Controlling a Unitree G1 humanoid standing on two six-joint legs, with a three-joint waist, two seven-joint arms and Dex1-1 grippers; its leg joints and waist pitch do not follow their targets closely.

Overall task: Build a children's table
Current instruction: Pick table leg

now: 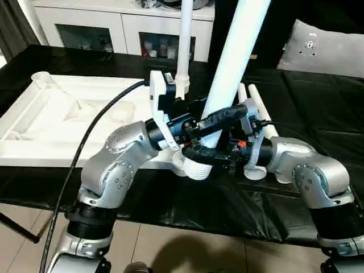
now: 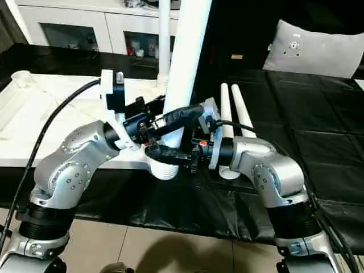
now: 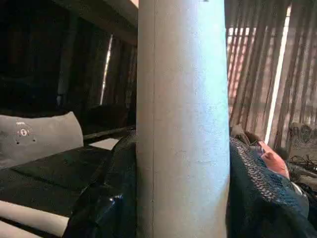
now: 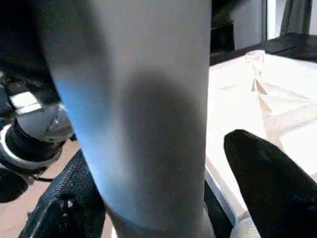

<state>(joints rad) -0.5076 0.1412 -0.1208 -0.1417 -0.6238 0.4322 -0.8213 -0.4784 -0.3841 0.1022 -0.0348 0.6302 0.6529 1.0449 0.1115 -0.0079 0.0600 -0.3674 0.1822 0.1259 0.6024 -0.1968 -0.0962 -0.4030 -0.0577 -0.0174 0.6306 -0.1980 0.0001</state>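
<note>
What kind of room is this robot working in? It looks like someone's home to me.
Probably a home living room, used as a test space. A white cabinet with glass doors stands behind the black-covered table, a grey cushion sits at the back, and long curtains hang over a bright window.

No text, label, brand, number or sign can be read on anything here; the small dark mark on the grey cushion (image 1: 318, 48) is too small to tell.

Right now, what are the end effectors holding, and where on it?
Both the left end effector and the right end effector clamp one upright white leg at the tabletop's corner, the right one near its lower, threaded end, the left one higher up.
</note>
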